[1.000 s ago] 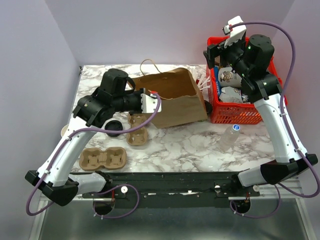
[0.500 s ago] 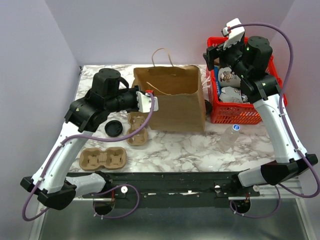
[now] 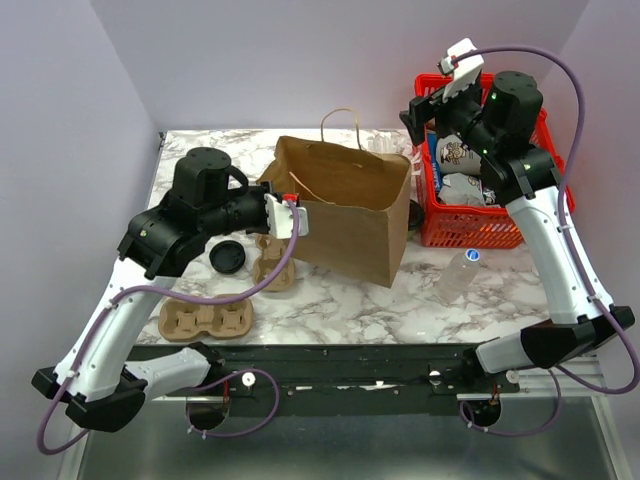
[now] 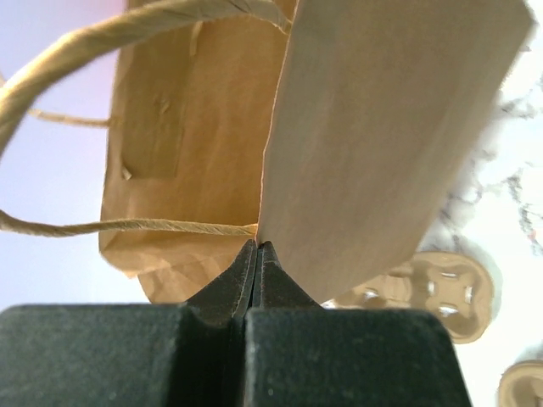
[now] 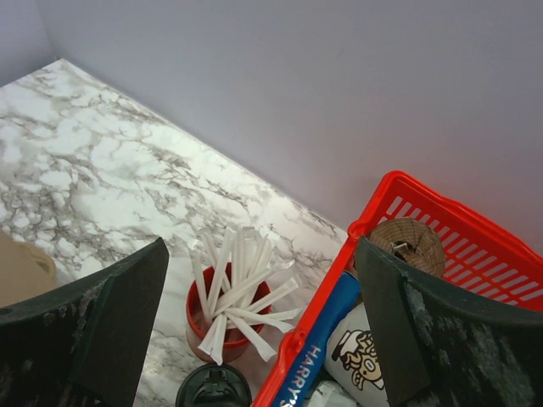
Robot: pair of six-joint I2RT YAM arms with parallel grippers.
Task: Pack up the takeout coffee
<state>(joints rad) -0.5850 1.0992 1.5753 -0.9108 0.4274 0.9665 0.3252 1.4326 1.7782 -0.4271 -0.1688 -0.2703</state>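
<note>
Now that the bag (image 3: 350,215) stands nearly upright with its mouth open, where a second ago it was more tilted, we have somewhere to put the coffee (image 5: 212,388). At the left, our left gripper (image 4: 257,254) is pinched fully closed on the bag's near rim, just by a handle, holding it up. Near it on the table sit two carriers (image 3: 205,318) and a black disc (image 3: 227,257); whether a cup is under that disc, we cannot tell. Past the bag, the coffee, as we read it, is the black-lidded cup standing between bag and basket (image 3: 480,228), beside the red cup of sticks (image 5: 222,331), and it is not yet packed. Above it our right gripper (image 5: 259,326) hangs with fingers spread wide and nothing between them. We judge its next job is to come down on the cup while the left steadies the bag.
</note>
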